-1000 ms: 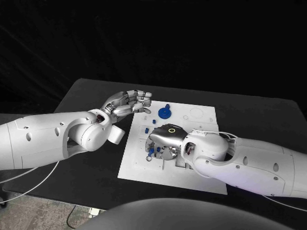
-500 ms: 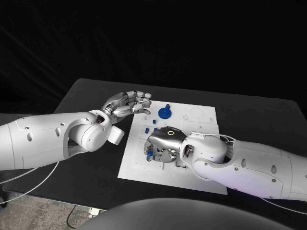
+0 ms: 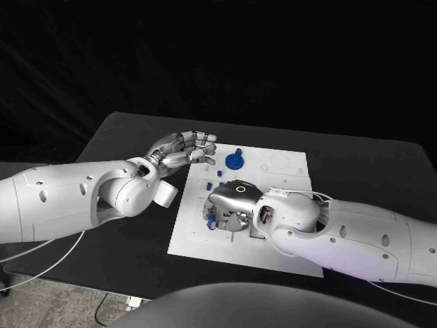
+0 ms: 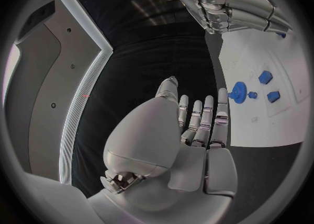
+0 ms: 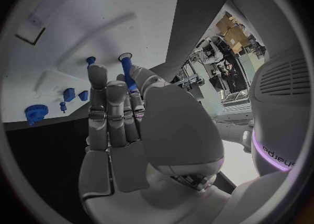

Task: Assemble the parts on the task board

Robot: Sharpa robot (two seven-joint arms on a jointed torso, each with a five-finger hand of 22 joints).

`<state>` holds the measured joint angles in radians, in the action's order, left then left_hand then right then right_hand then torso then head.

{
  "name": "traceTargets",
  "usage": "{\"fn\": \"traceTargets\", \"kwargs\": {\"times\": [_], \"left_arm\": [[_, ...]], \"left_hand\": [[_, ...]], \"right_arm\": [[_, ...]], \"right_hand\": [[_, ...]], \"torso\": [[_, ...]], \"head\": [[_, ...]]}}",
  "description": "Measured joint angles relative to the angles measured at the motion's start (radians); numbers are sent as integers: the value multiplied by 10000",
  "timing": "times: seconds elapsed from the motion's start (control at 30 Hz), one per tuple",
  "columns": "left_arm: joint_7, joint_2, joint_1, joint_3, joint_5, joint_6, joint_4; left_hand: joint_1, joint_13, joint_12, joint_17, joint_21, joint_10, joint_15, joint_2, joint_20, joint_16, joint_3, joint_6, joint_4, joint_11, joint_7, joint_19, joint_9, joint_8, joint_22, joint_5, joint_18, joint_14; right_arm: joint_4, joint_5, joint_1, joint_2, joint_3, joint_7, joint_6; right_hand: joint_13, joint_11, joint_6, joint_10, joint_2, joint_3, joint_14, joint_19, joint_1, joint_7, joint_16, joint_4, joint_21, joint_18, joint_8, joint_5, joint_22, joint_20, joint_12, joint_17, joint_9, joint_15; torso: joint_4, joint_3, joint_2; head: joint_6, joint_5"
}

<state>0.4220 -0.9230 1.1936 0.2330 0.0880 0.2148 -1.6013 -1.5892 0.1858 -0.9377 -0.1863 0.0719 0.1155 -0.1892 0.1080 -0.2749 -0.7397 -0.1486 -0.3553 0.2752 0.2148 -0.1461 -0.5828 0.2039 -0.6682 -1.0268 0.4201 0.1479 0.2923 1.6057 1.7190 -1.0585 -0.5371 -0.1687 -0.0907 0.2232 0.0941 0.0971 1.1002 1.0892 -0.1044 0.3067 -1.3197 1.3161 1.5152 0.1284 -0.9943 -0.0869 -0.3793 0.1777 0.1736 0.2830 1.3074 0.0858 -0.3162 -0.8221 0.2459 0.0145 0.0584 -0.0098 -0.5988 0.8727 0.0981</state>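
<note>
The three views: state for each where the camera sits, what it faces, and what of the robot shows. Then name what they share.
Head view: above, looking down on the task board; both arms, left hand and right hand.
Left wrist view: behind the empty left hand, facing the board's edge and the blue gear.
Right wrist view: behind the right hand, which holds a blue pin over the board.
Shared: board, gear.

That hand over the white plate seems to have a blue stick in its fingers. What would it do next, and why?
Probably lower it a little further and seat it in the task board. The right hand holds a blue peg in its fingers, its tip close above the board. The left hand hovers beside the board with fingers apart, holding nothing, so the move looks like the right hand's.
</note>
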Motion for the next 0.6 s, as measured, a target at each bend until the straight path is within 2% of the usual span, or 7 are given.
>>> {"fn": "traceTargets", "kwargs": {"times": [0.6], "left_arm": [[-44,2,-5,0,0,-75,7]], "left_hand": [[-41,-12,0,-1,3,1,0,39,0,-39,0,0,0,-1,0,0,-9,-41,-1,37,0,0]], "right_arm": [[76,32,11,-120,0,1,1]], "right_hand": [[17,0,-2,0,30,31,0,-72,30,-1,99,31,-1,0,-2,-5,-2,1,29,47,17,0]], "torso": [[-4,1,-1]], "head": [[0,37]]}}
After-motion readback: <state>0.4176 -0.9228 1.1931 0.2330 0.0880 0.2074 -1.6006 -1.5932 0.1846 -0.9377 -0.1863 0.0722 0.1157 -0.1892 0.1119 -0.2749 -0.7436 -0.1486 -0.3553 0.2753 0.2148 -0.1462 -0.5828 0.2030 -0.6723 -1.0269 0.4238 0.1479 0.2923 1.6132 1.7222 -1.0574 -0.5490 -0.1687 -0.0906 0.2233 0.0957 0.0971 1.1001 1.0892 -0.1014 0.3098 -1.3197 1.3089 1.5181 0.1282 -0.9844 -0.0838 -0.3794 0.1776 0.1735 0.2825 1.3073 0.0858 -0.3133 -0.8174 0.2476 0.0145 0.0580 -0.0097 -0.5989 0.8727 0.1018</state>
